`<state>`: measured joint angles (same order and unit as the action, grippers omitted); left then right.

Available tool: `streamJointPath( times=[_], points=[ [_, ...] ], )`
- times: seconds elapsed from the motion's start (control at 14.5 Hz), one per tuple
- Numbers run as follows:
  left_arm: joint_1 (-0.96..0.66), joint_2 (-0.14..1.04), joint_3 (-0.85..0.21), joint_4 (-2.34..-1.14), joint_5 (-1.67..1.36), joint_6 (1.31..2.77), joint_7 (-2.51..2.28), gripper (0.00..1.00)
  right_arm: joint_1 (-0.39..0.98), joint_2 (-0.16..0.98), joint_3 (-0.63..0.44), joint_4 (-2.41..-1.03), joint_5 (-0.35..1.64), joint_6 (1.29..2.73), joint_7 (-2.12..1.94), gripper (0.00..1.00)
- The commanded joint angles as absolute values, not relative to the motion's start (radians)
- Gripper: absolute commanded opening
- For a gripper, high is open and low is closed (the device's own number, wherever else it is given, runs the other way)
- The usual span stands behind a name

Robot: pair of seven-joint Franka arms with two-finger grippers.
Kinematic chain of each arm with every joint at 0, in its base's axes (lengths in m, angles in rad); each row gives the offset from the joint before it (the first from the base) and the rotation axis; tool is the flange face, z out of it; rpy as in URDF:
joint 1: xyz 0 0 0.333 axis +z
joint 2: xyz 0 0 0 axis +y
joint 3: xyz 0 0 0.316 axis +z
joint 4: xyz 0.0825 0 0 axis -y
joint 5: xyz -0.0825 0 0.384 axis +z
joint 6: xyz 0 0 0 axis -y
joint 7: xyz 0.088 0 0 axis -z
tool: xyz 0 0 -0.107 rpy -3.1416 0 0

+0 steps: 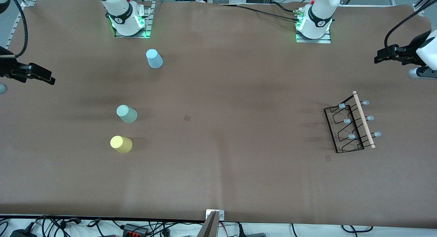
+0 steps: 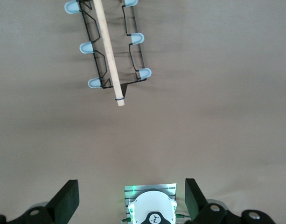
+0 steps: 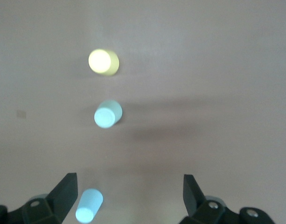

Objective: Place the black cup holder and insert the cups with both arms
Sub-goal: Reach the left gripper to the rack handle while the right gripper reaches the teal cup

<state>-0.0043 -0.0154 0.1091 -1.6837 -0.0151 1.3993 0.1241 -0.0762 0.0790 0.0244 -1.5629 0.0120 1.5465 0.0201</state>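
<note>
Black cup holder (image 1: 351, 124) sits untouched on the desk (image 1: 225, 168) toward my left arm's end, cups (image 1: 127, 114) toward my right; both fingers (image 2: 70, 198) wide open and empty, so I judge grasping the holder comes first.

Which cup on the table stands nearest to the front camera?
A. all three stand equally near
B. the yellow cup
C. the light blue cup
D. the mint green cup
B: the yellow cup lies lowest in the front view, below the mint green cup, while the light blue cup is closest to the right arm's base.
</note>
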Motion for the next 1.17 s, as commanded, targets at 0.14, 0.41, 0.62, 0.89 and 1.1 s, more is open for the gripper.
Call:
streamJointPath(
  times=[0.14, 0.41, 0.62, 0.89, 1.1],
  points=[
    [0.018, 0.144, 0.112, -1.638, -0.011, 1.499, 0.121, 1.0, -0.052, 0.138, 0.038, -1.572, 0.012, 1.43, 0.015, 1.0],
    [0.048, 0.236, 0.107, -1.698, -0.012, 1.829, 0.123, 1.0, -0.014, 0.086, 0.04, -1.753, 0.017, 1.596, 0.015, 1.0],
    [0.058, 0.259, 0.107, -1.826, -0.012, 2.01, 0.121, 0.96, 0.035, 0.029, 0.04, -1.948, 0.018, 1.814, 0.024, 1.0],
    [0.057, 0.261, 0.103, -1.972, -0.012, 2.184, 0.118, 0.75, 0.047, 0.012, 0.04, -2.11, 0.018, 2.028, 0.025, 1.0],
    [0.058, 0.258, 0.103, -1.993, -0.012, 2.184, 0.133, 0.52, 0.048, 0.014, 0.038, -2.161, 0.021, 2.126, 0.029, 1.0]
  ],
)
